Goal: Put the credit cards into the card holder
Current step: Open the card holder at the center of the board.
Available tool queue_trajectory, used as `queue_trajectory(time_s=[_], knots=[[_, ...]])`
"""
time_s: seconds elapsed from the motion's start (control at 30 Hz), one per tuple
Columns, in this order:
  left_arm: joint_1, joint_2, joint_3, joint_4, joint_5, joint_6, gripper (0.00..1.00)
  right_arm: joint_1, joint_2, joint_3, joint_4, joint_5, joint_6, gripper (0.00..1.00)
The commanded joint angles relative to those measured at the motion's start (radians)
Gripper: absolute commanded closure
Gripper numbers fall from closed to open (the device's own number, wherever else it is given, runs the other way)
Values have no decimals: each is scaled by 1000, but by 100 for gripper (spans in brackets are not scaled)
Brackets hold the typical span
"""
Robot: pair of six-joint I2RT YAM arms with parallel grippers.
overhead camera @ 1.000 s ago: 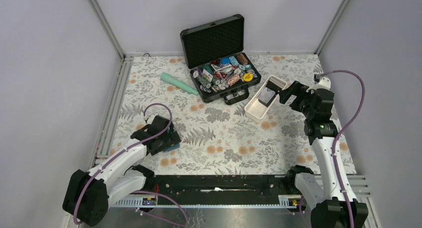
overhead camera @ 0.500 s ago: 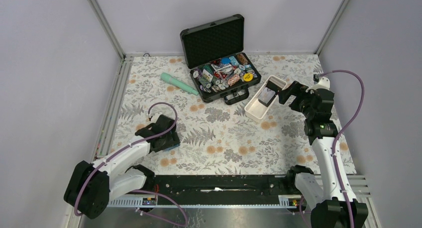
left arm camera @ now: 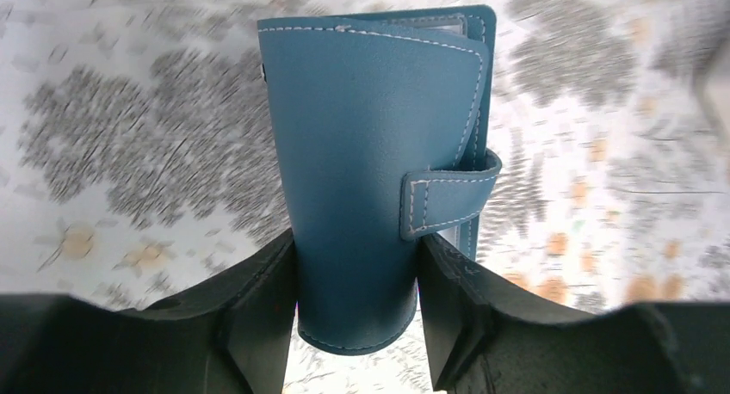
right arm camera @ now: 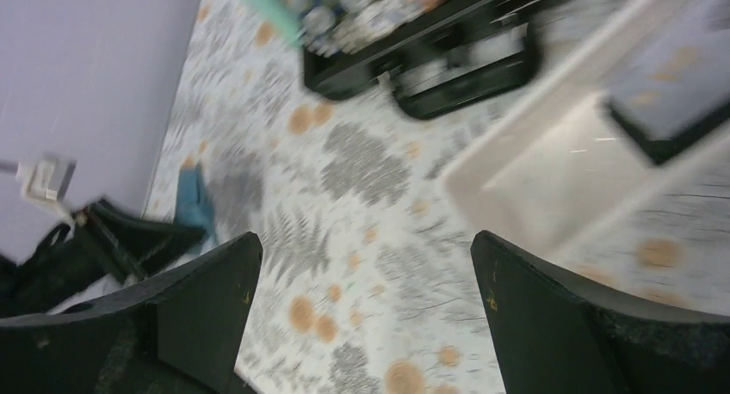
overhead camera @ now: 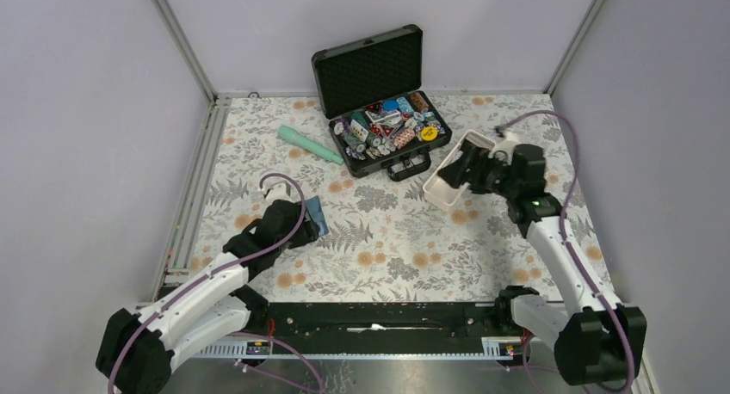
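The card holder (left arm camera: 379, 153), its strap (left arm camera: 448, 200) closed, is clamped in the left gripper (left arm camera: 357, 278) at the left of the surface (overhead camera: 387, 230). The credit cards (right arm camera: 670, 93) lie in the white tray (right arm camera: 534, 187), near the open right gripper (right arm camera: 361, 308). Securing the holder seems the step in hand; next it needs opening.

card holder (left arm camera: 379, 179): teal blue, with white stitches along the edges
surface (overhead camera: 387, 230): white, with grey leaves and orange flowers all over
left claw (left arm camera: 357, 278): black
right claw (right arm camera: 363, 265): black
credit card (right arm camera: 667, 93): dark grey
tray (right arm camera: 551, 153): white
case (overhead camera: 370, 67): black, with bumpy dark grey foam in the lid
chips (overhead camera: 387, 123): many colours mixed, such as blue, red, white and yellow
tube (overhead camera: 308, 144): mint green
walls (overhead camera: 86, 110): pale purple-grey
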Motion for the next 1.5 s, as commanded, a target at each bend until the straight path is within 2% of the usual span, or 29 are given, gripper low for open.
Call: queue_trajectory(time_s=[0.0,0.1,0.23,0.3,0.4,0.6,0.8,0.97,1.17,1.3,1.37,1.47], knots=[[-48,-82,19,225,-8,84,48,218,54,57,105,-4,92,0],[-88,-117,13,339,-6,122,48,337,116,33,274,-27,222,1],[-152,-102,26,472,-6,149,47,470,176,50,397,30,332,4],[-194,-65,41,509,-7,154,47,506,189,62,433,34,356,11],[-266,-20,62,566,-14,159,47,541,189,91,396,61,338,15],[-385,55,123,635,-41,193,46,550,162,97,272,84,273,16],[-421,140,163,669,-20,188,45,552,145,64,314,17,288,17],[-443,189,225,582,-41,194,44,552,117,66,283,-4,239,23],[-457,200,243,551,-53,187,43,552,110,110,115,19,96,31],[-467,215,245,566,-49,181,43,552,105,105,131,25,96,47],[-470,230,253,562,-46,181,43,552,100,95,155,27,105,47],[-477,244,263,555,-38,186,43,552,102,91,159,42,105,41]])
